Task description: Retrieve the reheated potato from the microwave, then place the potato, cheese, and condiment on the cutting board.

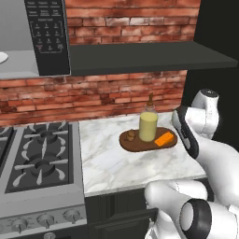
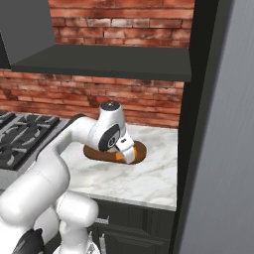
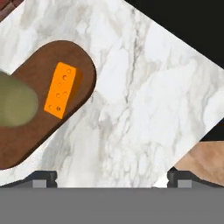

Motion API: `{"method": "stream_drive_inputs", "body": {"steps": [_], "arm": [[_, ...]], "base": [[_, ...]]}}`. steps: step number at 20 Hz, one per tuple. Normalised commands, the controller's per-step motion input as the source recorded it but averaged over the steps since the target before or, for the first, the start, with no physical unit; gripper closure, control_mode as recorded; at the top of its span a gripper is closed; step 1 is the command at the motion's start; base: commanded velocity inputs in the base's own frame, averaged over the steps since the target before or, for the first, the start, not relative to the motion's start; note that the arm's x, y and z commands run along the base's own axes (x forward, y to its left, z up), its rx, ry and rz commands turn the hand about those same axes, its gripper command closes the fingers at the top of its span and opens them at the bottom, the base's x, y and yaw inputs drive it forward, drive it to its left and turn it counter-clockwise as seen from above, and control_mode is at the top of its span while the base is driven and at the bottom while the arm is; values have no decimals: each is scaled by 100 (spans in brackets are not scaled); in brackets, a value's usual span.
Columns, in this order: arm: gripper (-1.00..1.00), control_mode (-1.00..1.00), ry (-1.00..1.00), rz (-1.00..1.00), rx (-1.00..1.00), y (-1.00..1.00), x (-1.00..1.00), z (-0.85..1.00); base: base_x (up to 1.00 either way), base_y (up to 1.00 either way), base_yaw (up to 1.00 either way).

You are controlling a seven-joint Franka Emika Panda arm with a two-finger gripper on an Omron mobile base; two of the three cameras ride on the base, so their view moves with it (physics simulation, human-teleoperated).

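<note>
Resting on cutting board (image 1: 140,144): potato (image 1: 131,135), condiment (image 1: 148,125), cheese (image 1: 164,138), so all placed.
Fingers (image 3: 43,178): spread wide, empty, above bare tabletop (image 3: 144,100).

stove (image 1: 39,154) — left | marble counter (image 1: 112,163) | brick wall (image 1: 93,95) | dark shelf (image 1: 149,56)

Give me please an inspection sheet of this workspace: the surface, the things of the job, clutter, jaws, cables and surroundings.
Surface: white marble counter, beside a gas stove.
Job's things: cutting board on the counter; the potato, the condiment and the cheese are all on it. Microwave up on the left, door open.
Clutter: nothing seen.
Jaws: gripper open, holding nothing, over the bare counter beside the board.
Cables: nothing seen.
Surroundings: red brick wall, dark shelf, dark cabinets below.
</note>
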Motion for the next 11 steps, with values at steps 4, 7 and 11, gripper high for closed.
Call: {"method": "stream_drive_inputs", "body": {"steps": [4, 7, 11], "arm": [[-100, -100, -3, 29, -18, 45, -33, 34], [-100, -100, -4, 27, -17, 41, -32, 40], [-100, -100, -7, 18, -11, 42, -35, 35]], "base": [[0, 0, 0], [0, 0, 0], [0, 0, 0]]}}
